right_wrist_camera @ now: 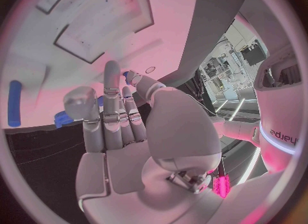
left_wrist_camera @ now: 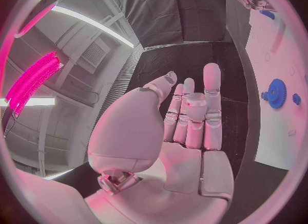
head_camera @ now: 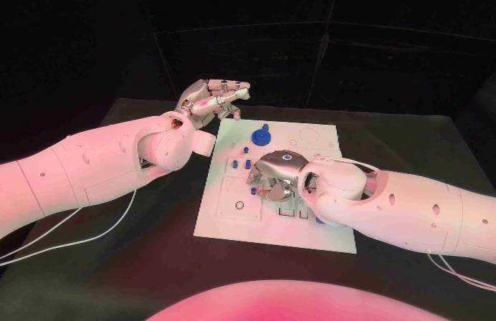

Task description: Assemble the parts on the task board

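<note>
The right hand (head_camera: 277, 174) hangs low over the middle of the white task board (head_camera: 233, 217), fingers curled downward among the small blue parts (head_camera: 242, 164) (whether it pinches one I cannot tell). The left hand (head_camera: 212, 100) is raised off the board's far left corner, fingers partly bent, holding nothing. A blue gear (head_camera: 261, 135) stands near the board's far edge.

Black table (head_camera: 413, 149), dark curtain backdrop (head_camera: 341, 56), bright ceiling light strip (left_wrist_camera: 90, 22), ceiling vent (left_wrist_camera: 94, 53)
</note>
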### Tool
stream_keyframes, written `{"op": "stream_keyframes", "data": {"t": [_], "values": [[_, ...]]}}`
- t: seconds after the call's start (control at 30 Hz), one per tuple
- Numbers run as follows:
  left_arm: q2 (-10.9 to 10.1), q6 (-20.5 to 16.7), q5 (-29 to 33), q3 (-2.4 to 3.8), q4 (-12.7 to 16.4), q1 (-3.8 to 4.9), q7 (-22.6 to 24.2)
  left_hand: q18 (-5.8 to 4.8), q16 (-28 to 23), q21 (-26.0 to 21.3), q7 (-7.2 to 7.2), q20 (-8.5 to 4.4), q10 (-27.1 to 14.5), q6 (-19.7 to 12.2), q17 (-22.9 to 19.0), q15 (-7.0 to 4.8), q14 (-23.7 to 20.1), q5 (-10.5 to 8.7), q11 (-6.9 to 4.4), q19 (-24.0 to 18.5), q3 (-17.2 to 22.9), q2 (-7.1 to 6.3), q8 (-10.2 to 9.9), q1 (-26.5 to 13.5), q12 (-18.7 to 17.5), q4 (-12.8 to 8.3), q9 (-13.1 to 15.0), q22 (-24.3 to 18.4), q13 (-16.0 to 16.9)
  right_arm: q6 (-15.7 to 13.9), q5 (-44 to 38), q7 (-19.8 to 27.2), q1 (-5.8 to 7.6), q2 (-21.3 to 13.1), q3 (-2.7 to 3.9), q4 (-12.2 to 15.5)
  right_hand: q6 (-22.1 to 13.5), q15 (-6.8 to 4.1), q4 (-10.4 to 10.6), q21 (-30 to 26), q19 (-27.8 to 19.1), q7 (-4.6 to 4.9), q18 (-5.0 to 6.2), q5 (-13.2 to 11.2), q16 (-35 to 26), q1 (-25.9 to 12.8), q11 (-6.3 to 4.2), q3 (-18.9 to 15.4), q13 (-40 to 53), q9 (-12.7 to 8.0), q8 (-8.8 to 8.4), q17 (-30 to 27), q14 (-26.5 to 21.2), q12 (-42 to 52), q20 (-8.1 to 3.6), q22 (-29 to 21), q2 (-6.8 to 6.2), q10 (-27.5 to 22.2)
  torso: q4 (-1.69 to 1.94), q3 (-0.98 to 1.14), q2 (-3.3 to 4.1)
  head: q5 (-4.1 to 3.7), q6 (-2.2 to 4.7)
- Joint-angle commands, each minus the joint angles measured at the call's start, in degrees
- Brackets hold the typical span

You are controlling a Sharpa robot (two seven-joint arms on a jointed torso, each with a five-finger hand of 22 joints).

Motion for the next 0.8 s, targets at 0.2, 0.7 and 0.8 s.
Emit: {"op": "stream_keyframes", "data": {"t": [0.2, 0.7, 0.8], "values": [[-0.2, 0.9, 0.2, 0.04, 0.1, 0.09, 0.2, 0.33, 0.1, -0.2, -0.02, 0.21, -0.5, -0.3, 0.0, 0.34, 0.1, -0.19, 0.05, 0.3, -0.3, 0.05, 0.2, 0.1, 0.3, -0.1, 0.0, -0.1, 0.1, -9.5, 1.0, 2.0, 0.15, -5.5, 0.1, 5.7, -0.2, 0.18, 0.3, 0.0, -0.1, -0.18, 0.42, 1.0, -0.4, 0.1, -0.34, -1.3, 0.3, 0.3, 0.3, 0.2, 0.2, 1.6, -0.06, 0.2, -0.84, 0.7, -0.07, 0.01, -0.02, -0.22, 0.41], [-0.3, 1.2, 0.2, 0.02, -0.1, 0.09, 0.2, 0.32, 0.1, -0.2, 0.0, 0.23, -0.6, -0.4, 0.1, 0.36, 0.1, -0.19, 0.08, 0.3, -0.4, 0.07, 0.2, 0.1, 0.4, -0.1, 0.0, -0.1, 0.1, -4.3, 14.6, 1.3, 6.17, -16.1, 1.9, 6.7, 0.2, -0.09, 1.5, 0.4, 0.4, -0.54, 0.27, 2.9, -0.7, -0.8, -0.9, -5.1, 0.4, 0.3, 0.29, 0.5, 0.4, 4.5, -0.23, 0.6, -2.46, 2.0, -0.12, -0.05, 0.04, -1.89, 1.58], [-0.2, 1.3, 0.2, 0.01, -0.2, 0.09, 0.1, 0.32, 0.1, -0.2, 0.0, 0.23, -0.6, -0.4, 0.1, 0.36, 0.1, -0.19, 0.08, 0.3, -0.4, 0.07, 0.2, 0.1, 0.4, -0.1, 0.0, -0.1, 0.1, -3.0, 14.5, 0.8, 6.66, -17.0, 1.93, 6.3, 0.3, -0.1, 1.7, 0.4, 0.4, -0.47, 0.27, 3.4, -0.8, -0.8, -0.93, -6.3, 0.5, 0.3, 0.31, 0.5, 0.4, 5.1, -0.25, 0.5, -2.76, 1.9, -0.1, -0.06, 0.04, -2.14, 1.64]]}}
